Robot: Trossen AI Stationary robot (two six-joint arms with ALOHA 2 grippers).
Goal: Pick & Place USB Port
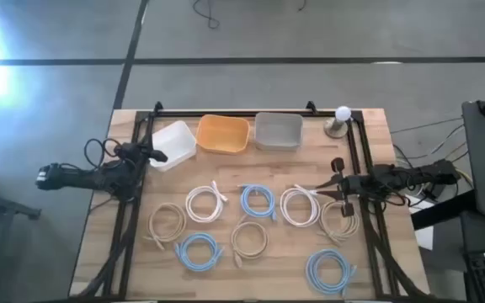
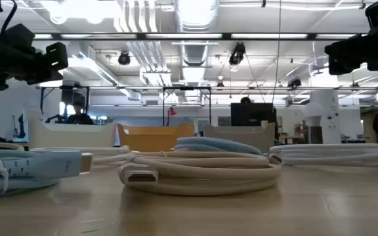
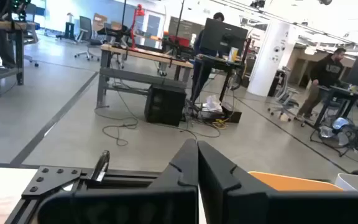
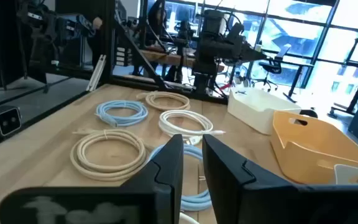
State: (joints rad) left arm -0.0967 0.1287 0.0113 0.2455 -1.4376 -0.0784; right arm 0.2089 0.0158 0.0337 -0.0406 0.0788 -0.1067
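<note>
Wooden table [image 1: 369, 269] holds eight coiled USB cables [image 1: 298, 206] below three bins [image 1: 222, 135]; light, floppy, best pinched across a loop. Right gripper [image 1: 327, 190] beside them, narrowly parted; left gripper [image 1: 160, 156] closed by the white bin.

Open-plan robotics lab (desks [image 3: 143, 55], monitors [image 3: 221, 35], exposed ceiling ducts [image 2: 196, 29]).
</note>
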